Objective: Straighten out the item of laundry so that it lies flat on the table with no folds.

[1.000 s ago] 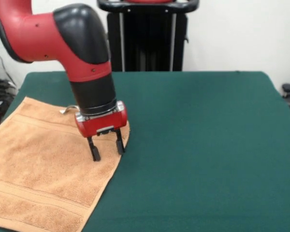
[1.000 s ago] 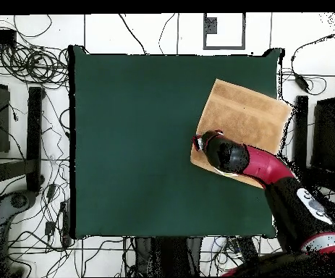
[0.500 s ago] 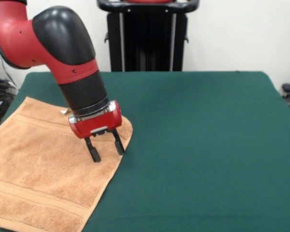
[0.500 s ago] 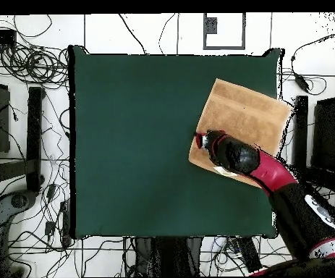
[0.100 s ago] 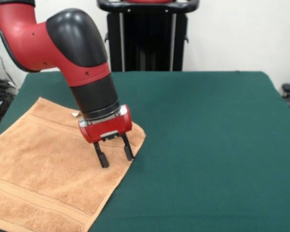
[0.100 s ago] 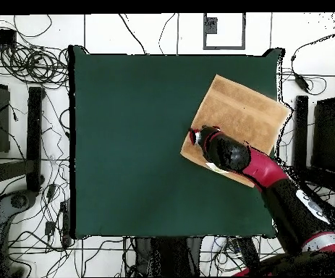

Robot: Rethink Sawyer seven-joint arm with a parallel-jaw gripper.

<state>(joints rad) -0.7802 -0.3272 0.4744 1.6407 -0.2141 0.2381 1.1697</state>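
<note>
The towel [image 5: 48, 166] lay spread on the left near part of the table [image 5: 208, 145] in the front view, turned at an angle to the table's edges, with woven bands near two edges and its near left portion running past the table edge. The gripper [image 5: 114, 155] stood tilted over the towel's right corner, its two black fingers [image 5: 102, 157] apart and clamped on nothing, their tips at or just above the cloth. No brand, label text or other writing was legible on the towel, the table or the arm [image 6: 271, 177].
</note>
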